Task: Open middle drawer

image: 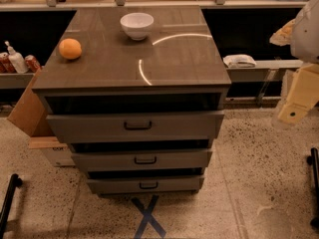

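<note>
At the right edge, the cream-coloured pincer [299,101] hangs above the floor, well apart from the cabinet; its fingers are spread wide. Between two alike drawers, the middle drawer [142,160] faces forward, its black handle [145,160] untouched.

The gripper [295,112] hangs right of the drawers. The floor [249,183] between it and the middle drawer [142,159] is bare.

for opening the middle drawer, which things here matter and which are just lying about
Matters: middle drawer, its black handle, gripper off to the right of the cabinet.

Lying about: orange, white bowl, top drawer, bottom drawer, cardboard box.
</note>
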Action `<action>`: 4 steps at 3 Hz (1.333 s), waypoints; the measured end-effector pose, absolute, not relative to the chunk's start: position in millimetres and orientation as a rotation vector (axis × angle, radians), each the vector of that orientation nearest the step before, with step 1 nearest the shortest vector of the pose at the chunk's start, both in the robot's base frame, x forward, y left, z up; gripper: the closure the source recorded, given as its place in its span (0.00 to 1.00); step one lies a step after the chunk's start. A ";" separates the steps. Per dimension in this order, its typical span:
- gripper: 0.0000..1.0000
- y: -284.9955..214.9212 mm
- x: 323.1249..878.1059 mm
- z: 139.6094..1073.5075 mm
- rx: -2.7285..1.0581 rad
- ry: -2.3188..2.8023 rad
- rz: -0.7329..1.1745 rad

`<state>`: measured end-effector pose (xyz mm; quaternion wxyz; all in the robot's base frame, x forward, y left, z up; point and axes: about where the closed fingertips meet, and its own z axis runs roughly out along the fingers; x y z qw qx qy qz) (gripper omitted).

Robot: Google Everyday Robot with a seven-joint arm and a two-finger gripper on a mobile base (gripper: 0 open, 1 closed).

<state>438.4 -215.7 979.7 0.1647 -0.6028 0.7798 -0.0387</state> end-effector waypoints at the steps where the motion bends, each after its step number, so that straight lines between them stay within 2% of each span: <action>1: 0.00 -215.7 438.0 978.3 -1.717 2.220 -0.111; 2: 0.00 -215.3 432.8 957.5 -1.718 2.195 -0.120; 4: 0.00 -199.4 410.5 857.4 -1.668 2.088 0.102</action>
